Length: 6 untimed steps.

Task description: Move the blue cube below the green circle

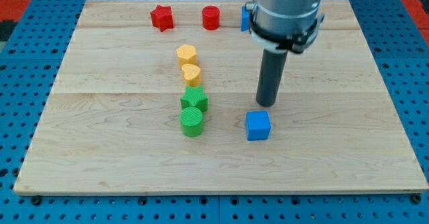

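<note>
The blue cube sits on the wooden board, right of centre and toward the view's bottom. The green circle stands to its left, at about the same height in the view. My tip is just above the blue cube, at its upper right edge, close to it or touching it. The rod rises from there to the arm's grey body at the view's top.
A green star touches the green circle from above. Two yellow blocks stand above that. A red star and a red cylinder sit near the top edge. Another blue block is partly hidden behind the arm.
</note>
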Motion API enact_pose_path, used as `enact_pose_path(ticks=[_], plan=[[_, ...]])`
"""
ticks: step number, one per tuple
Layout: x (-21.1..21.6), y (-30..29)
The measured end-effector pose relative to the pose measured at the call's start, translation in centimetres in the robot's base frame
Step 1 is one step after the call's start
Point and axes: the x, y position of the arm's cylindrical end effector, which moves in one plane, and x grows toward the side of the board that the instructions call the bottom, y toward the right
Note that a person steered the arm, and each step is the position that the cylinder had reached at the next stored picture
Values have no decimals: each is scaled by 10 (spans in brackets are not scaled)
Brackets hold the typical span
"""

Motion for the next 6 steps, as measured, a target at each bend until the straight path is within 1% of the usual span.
enact_pose_path(ticks=[1,2,3,4,5,6], plan=[[-58,56],[-141,89],[-212,93],[-240,54],[-242,26],[-211,17]])
